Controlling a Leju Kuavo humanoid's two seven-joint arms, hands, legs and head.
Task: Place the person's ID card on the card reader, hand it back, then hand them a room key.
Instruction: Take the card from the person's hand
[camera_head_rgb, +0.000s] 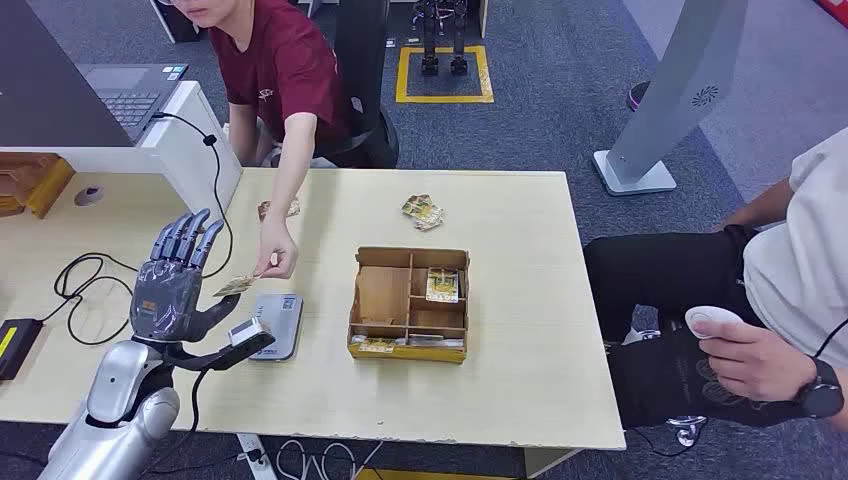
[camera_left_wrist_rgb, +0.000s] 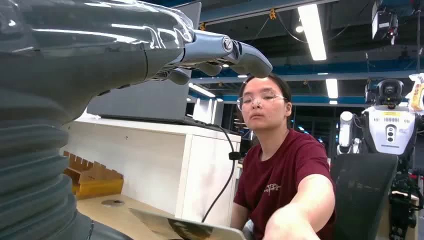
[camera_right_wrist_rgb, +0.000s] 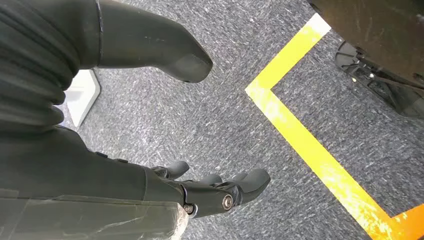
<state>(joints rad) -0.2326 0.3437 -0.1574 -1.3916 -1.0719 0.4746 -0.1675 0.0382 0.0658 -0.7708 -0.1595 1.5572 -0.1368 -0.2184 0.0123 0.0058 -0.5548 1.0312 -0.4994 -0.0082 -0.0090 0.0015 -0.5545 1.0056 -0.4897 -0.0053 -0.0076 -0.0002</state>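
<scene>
My left hand is raised over the left part of the table, fingers spread and upright, holding nothing. A person in a maroon shirt reaches across and holds the ID card out by its far end; the card's near edge is close to my thumb. In the left wrist view the card lies well below my fingers, which stay straight above it. The grey card reader lies flat on the table below the card. A cardboard tray holds room key cards. My right hand hangs over the carpet, holding nothing.
Loose cards lie near the table's far edge. A laptop sits on a white partition, with a black cable trailing onto the table. A second person sits at the right holding a white remote.
</scene>
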